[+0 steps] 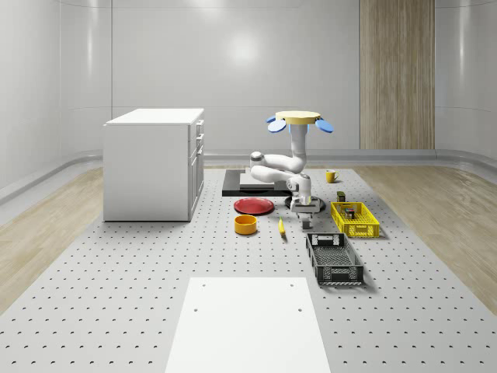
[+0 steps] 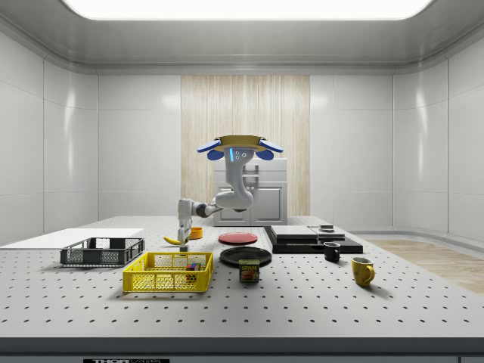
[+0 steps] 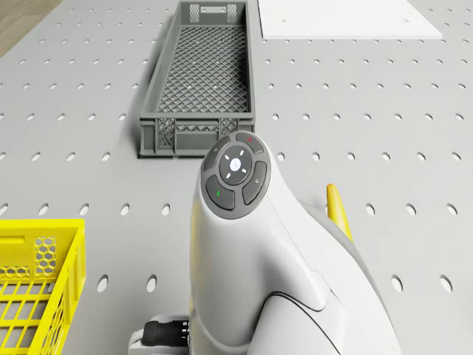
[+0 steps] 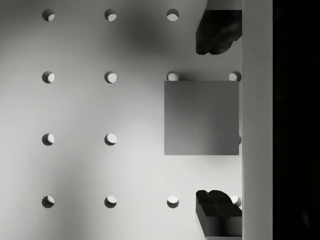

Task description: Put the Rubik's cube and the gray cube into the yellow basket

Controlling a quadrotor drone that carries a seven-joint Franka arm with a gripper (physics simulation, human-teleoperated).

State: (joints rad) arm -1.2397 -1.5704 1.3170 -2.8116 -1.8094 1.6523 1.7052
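Gripper points straight down with fingers spread wide, one on each side of the gray cube, which sits on the table, not yet held; lined up for a top grasp. Beside it is the yellow basket, Rubik's cube already inside. The drone hovers above the table.

Red plate, orange bowl, banana.
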